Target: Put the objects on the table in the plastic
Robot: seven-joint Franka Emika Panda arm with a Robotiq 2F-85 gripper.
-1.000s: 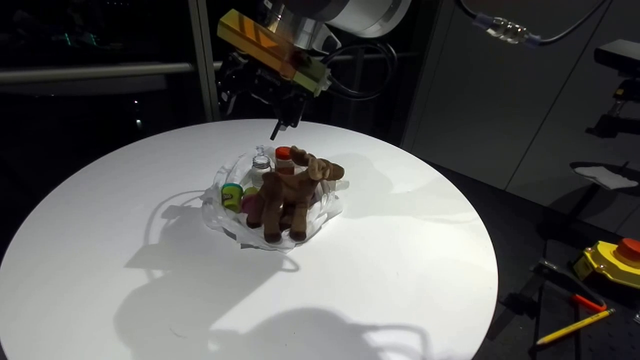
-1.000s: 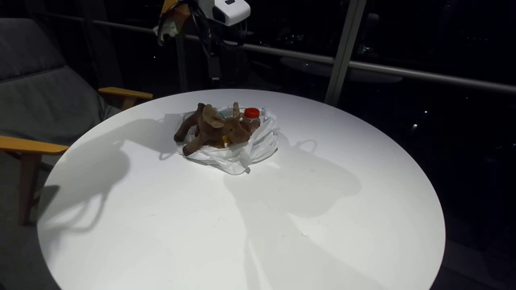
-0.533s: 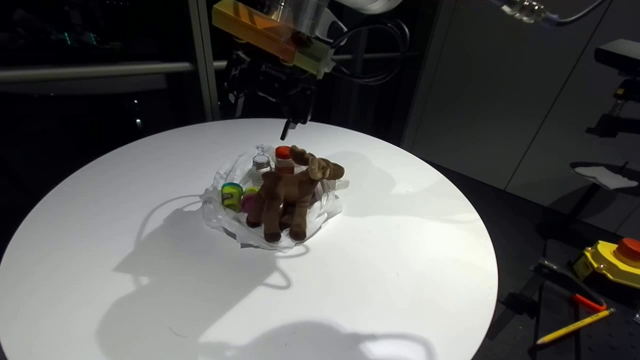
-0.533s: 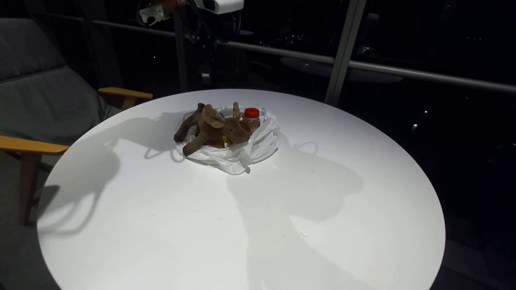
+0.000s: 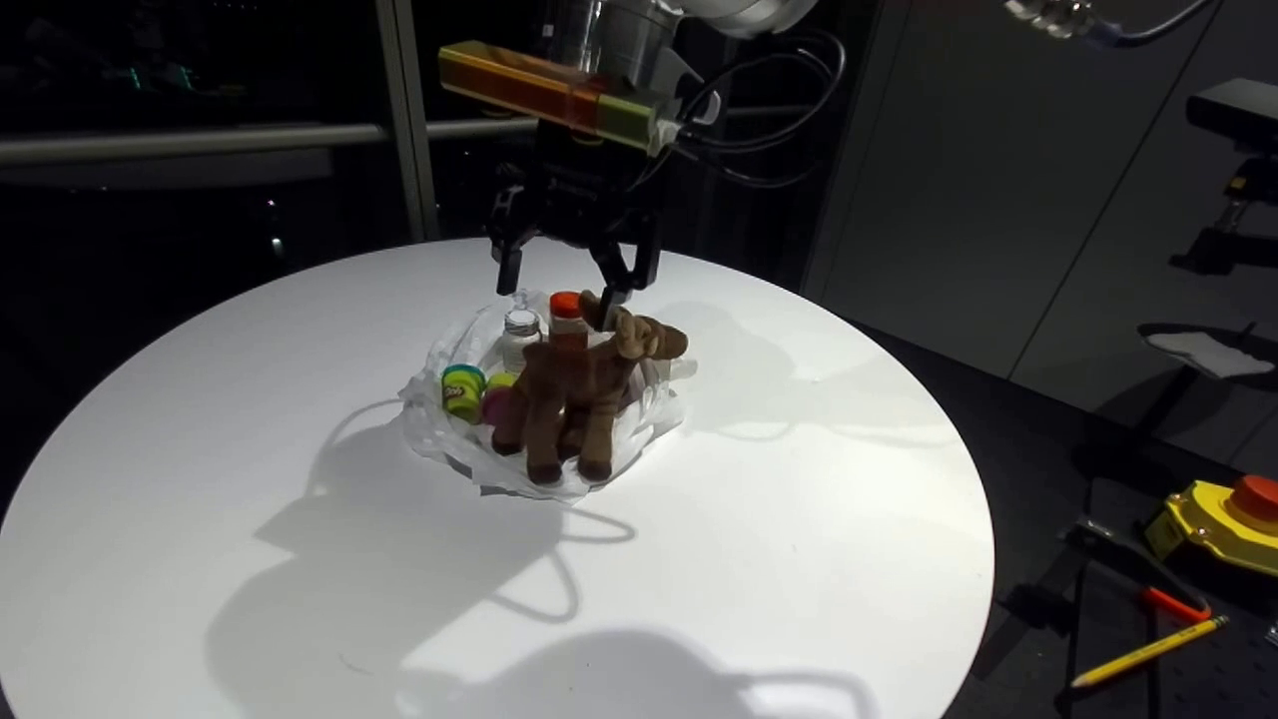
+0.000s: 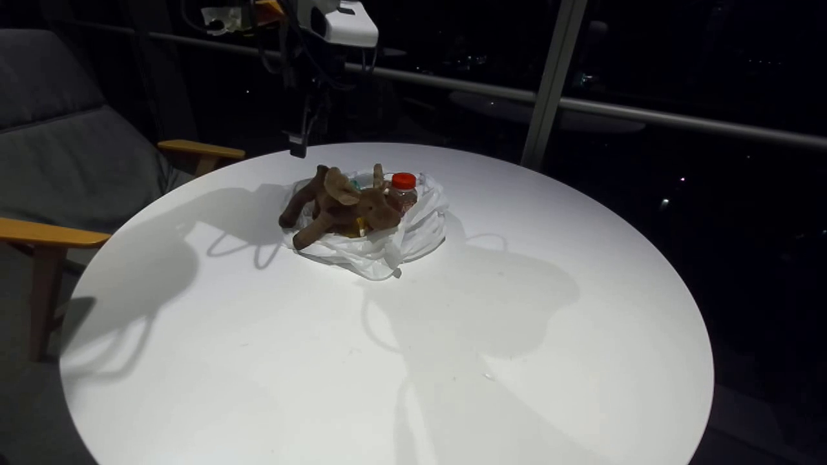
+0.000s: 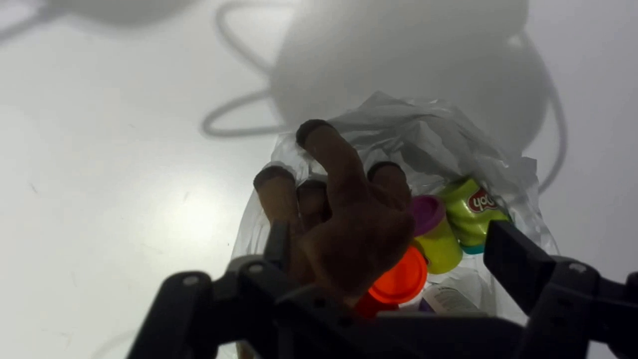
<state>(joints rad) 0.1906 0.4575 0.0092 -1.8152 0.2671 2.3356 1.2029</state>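
While the hand point(image 5: 557, 304) gapes, a plush toy point(image 5: 574, 379) rests on the bag point(image 6: 423, 231).

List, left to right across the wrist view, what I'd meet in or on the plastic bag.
Going by their middles: brown plush toy → orange lid → yellow can with purple lid → green can with teal lid.
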